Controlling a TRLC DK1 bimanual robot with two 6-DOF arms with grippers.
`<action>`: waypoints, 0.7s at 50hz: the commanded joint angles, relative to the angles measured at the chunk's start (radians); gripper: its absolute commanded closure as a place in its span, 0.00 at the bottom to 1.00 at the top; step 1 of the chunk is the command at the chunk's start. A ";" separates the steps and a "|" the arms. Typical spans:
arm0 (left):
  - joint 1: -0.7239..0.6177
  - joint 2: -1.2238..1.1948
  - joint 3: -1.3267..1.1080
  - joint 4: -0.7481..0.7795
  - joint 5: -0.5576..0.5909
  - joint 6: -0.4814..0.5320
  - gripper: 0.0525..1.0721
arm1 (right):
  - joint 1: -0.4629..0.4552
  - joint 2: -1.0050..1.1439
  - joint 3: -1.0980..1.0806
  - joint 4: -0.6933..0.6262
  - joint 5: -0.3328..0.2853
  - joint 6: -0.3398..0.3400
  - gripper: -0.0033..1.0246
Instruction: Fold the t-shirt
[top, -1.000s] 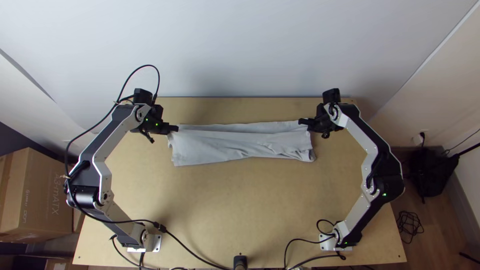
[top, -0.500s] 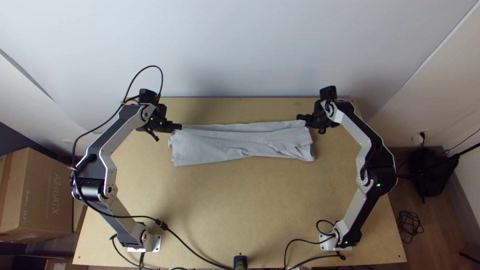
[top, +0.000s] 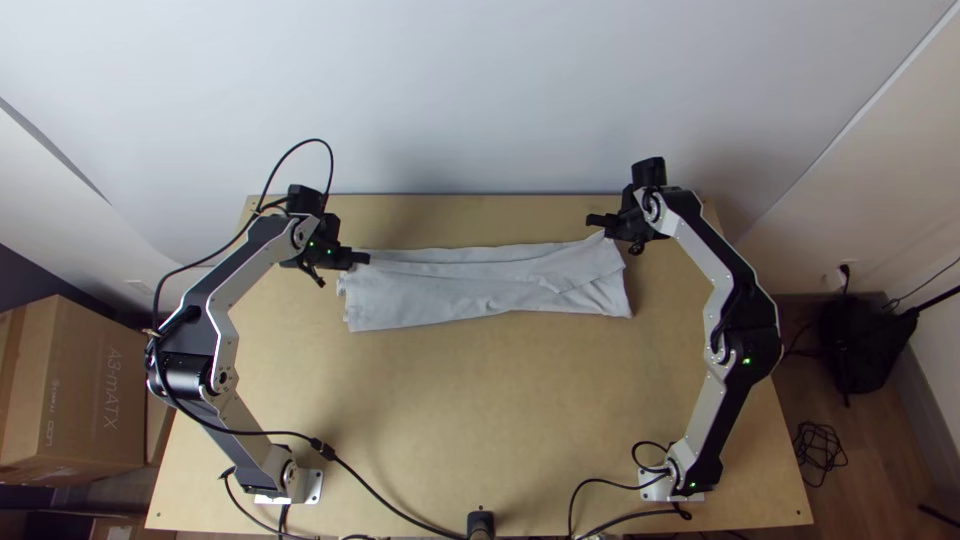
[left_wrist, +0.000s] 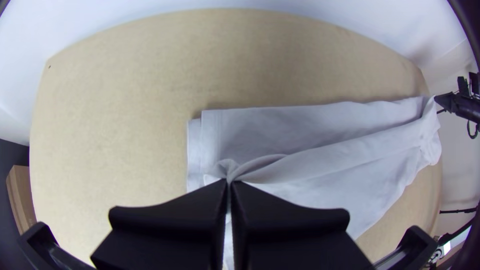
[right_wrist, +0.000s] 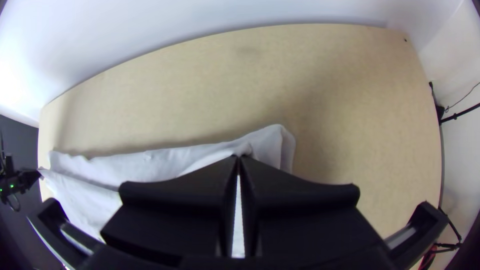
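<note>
Fingers of the left gripper (left_wrist: 230, 183) are drawn close together on a gathered pinch of pale grey cloth; those of the right gripper (right_wrist: 238, 158) are likewise nearly together, nipping the cloth near its opposite end. Both grips sit by the far edge of the t-shirt (top: 450, 291), probably so that the upper layer can be held taut from both ends and then laid over evenly. A slack middle would likely crease the fold.

The t-shirt lies across the far half of the wooden table (top: 450, 400), already in a long, narrow, layered strip. Its near edge runs slightly askew, soft wrinkles cross the body, and a ridge runs lengthwise between the two pinches. At the right gripper the far corner is drawn to a peak. Beyond the table's far edge stands the white wall (top: 480, 90).
</note>
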 joint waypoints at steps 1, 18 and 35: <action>-0.005 0.011 -0.040 0.010 0.001 -0.015 0.97 | 0.002 0.056 0.019 0.006 0.022 0.024 0.97; 0.011 -0.035 -0.092 0.051 0.004 -0.024 0.04 | -0.016 0.084 0.016 0.019 0.065 0.057 0.47; 0.087 -0.146 -0.145 0.065 0.107 -0.061 0.04 | -0.082 -0.111 -0.118 0.098 0.061 0.142 0.05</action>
